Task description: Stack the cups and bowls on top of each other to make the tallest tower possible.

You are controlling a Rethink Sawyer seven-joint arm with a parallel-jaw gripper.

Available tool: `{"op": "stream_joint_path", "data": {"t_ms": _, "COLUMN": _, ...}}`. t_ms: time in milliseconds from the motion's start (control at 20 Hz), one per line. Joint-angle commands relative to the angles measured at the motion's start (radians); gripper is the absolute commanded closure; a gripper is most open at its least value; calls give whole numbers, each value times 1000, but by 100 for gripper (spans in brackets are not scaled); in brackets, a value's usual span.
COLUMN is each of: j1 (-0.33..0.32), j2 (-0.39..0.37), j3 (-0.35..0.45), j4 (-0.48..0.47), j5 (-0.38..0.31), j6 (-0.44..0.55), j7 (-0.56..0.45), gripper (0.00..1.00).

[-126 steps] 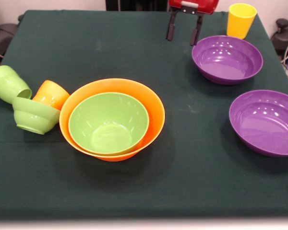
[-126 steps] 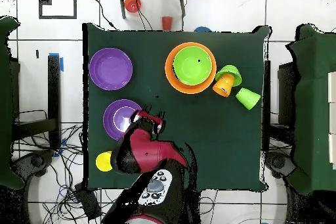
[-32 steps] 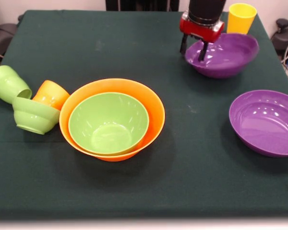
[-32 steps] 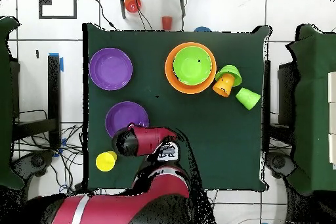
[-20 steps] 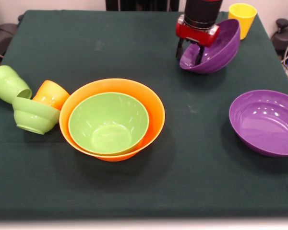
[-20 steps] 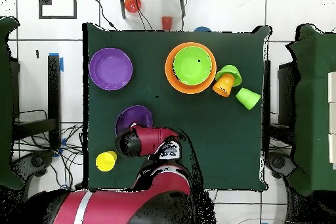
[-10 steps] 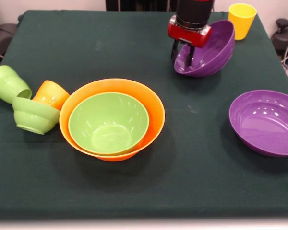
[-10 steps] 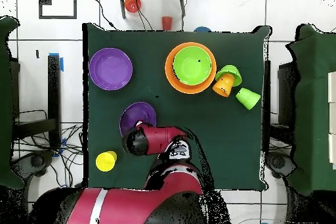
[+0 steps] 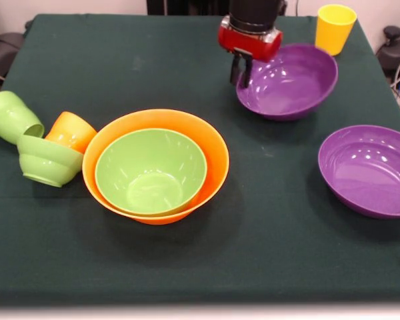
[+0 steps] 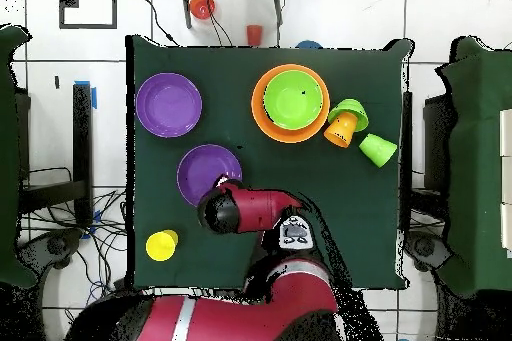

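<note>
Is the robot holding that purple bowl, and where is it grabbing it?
Yes. The tool grips the purple bowl by its rim, on the side toward the orange bowl.

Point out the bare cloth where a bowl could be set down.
Free: the near strip in front of the orange bowl, and the far corner behind the green cup. Crowded: beside the orange bowl, where cups and the small green bowl cluster, and around the gripper and two purple bowls.
</note>
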Motion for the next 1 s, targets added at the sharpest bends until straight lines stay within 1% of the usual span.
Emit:
{"op": "stream_joint_path", "data": {"t_ms": 50, "j1": -84, "j2": -101, "j3": 129, "j4": 66, "j5": -70, "j6": 60, "j7": -43, "gripper": 100}}
{"op": "stream_joint_path", "data": {"t_ms": 150, "j1": -132, "j2": -152, "j3": 162, "j4": 94, "j5": -73, "j6": 78, "j7": -56, "gripper": 100}}
{"op": "stream_joint_path", "data": {"t_ms": 300, "j1": -178, "j2": -212, "j3": 193, "j4": 129, "j5": -70, "j6": 109, "j7": -64, "gripper": 100}}
{"op": "stream_joint_path", "data": {"t_ms": 350, "j1": -196, "j2": -246, "j3": 210, "j4": 146, "j5": -66, "j6": 131, "j7": -73, "gripper": 100}}
{"op": "stream_joint_path", "data": {"t_ms": 550, "j1": -234, "j2": -328, "j3": 246, "j4": 178, "j5": -51, "j6": 211, "j7": -102, "gripper": 100}}
{"op": "stream_joint_path", "data": {"t_ms": 1000, "j1": -295, "j2": -365, "j3": 293, "j4": 192, "j5": -70, "j6": 246, "j7": -119, "gripper": 100}}
